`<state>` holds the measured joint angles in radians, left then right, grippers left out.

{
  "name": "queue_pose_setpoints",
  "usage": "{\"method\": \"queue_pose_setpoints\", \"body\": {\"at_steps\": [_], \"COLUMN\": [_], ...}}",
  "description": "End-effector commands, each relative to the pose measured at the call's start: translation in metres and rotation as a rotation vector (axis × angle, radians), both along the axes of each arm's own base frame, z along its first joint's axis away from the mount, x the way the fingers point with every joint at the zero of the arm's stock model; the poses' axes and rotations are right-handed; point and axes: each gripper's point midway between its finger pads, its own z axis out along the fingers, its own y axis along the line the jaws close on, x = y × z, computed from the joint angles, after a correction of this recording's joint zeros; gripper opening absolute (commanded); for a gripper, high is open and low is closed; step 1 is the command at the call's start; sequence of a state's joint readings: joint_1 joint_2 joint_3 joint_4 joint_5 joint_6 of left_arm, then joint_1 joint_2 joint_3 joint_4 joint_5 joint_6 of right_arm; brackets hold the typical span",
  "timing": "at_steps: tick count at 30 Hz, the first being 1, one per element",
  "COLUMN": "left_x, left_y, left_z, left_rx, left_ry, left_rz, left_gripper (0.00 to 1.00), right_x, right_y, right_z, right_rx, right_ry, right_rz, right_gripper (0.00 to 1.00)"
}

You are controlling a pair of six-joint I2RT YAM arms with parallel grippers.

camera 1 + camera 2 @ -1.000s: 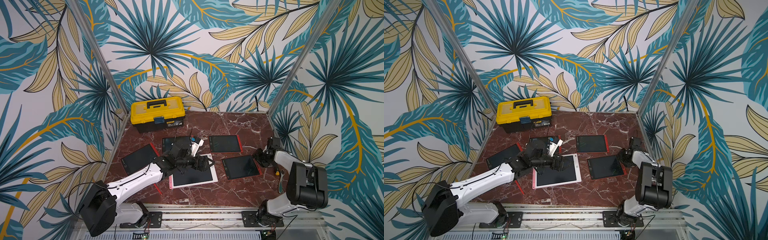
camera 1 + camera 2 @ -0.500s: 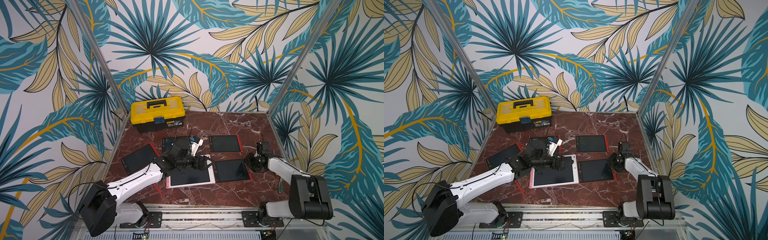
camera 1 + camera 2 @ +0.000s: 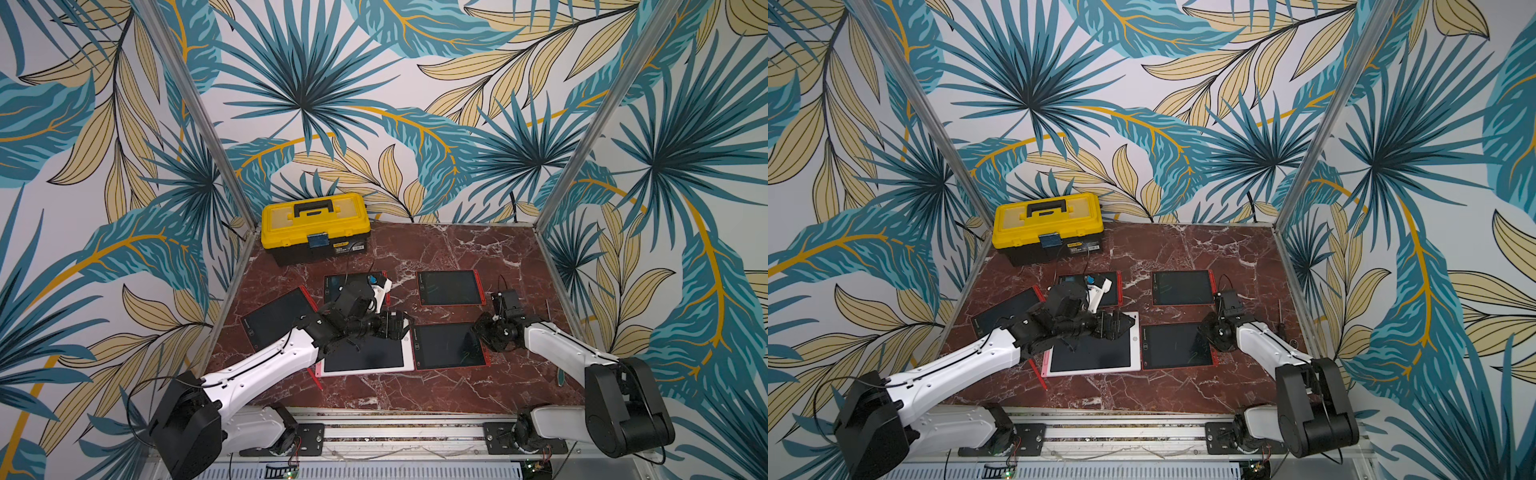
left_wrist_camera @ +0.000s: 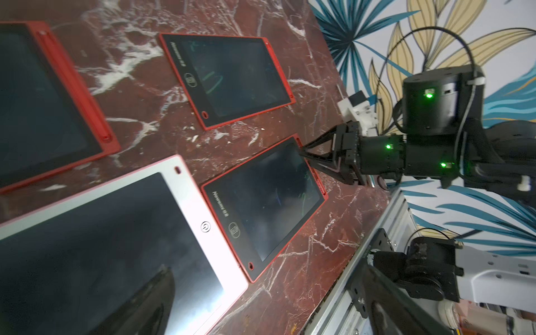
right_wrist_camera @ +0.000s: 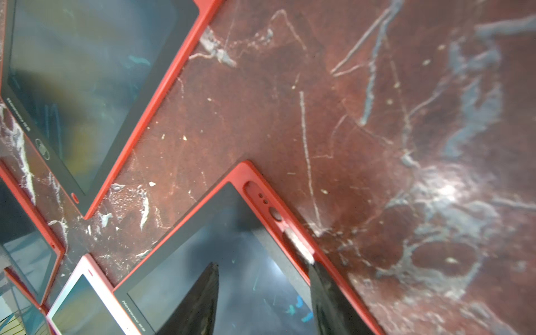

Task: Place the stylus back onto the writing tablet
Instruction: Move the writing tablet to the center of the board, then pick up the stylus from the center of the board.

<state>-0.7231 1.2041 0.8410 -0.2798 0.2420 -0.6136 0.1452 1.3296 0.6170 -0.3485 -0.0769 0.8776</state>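
Note:
A thin red stylus (image 3: 314,376) (image 3: 1037,374) lies on the marble by the left edge of the white-framed tablet (image 3: 409,365) (image 3: 1136,363). To the right of that one lies a red-framed writing tablet (image 3: 451,347) (image 3: 1177,345) (image 4: 269,200) (image 5: 232,261), touching it; its side slot (image 5: 271,210) looks empty. My right gripper (image 3: 484,332) (image 3: 1208,332) (image 4: 310,161) (image 5: 264,290) is low at this tablet's right edge, open, one finger over the screen and one over the red rim. My left gripper (image 3: 397,326) (image 3: 1119,326) (image 4: 261,313) hovers wide open over the white tablet, holding nothing.
Three more red tablets lie behind and to the left (image 3: 451,287) (image 3: 353,286) (image 3: 276,318). A yellow toolbox (image 3: 316,226) stands at the back left. A thin dark rod (image 3: 547,309) lies near the right wall. The rail (image 3: 395,428) runs along the front edge.
The right gripper has moved left, sliding the red-framed tablet left and squaring it up against the white tablet, which shifted slightly left. The left arm has moved slightly left.

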Motion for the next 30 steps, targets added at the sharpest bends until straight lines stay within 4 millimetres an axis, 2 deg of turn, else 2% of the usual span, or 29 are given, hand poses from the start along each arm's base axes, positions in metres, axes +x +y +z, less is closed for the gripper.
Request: {"method": "queue_pose_setpoints", "body": {"at_steps": [1, 6, 12, 15, 18, 22, 27, 30], "left_x": [0.004, 0.002, -0.006, -0.012, -0.015, -0.016, -0.025, -0.033], "left_y": [0.033, 0.072, 0.121, 0.14, 0.153, 0.173, 0.197, 0.209], "left_z": [0.002, -0.005, -0.022, -0.04, -0.057, -0.075, -0.102, -0.114], "left_rx": [0.083, 0.127, 0.205, 0.24, 0.228, 0.247, 0.273, 0.306], "left_ry": [0.019, 0.057, 0.149, 0.25, 0.335, 0.412, 0.508, 0.541], "left_rz": [0.13, 0.274, 0.463, 0.529, 0.583, 0.658, 0.755, 0.812], "left_gripper": [1.0, 0.99, 0.98, 0.98, 0.96, 0.95, 0.91, 0.85], "right_x": [-0.003, 0.014, 0.019, 0.017, 0.013, 0.004, -0.022, -0.038], "right_y": [-0.017, -0.01, 0.035, 0.06, 0.091, 0.141, 0.204, 0.232], "right_z": [0.011, 0.054, 0.091, 0.102, 0.113, 0.131, 0.149, 0.156], "right_rx": [-0.119, -0.149, -0.031, -0.002, -0.002, -0.017, -0.022, -0.004], "right_ry": [-0.011, -0.176, -0.309, -0.336, -0.362, -0.399, -0.436, -0.45], "right_rz": [0.018, 0.155, 0.39, 0.484, 0.591, 0.751, 0.971, 1.069], "right_gripper": [0.53, 0.56, 0.59, 0.6, 0.6, 0.6, 0.61, 0.61]}}
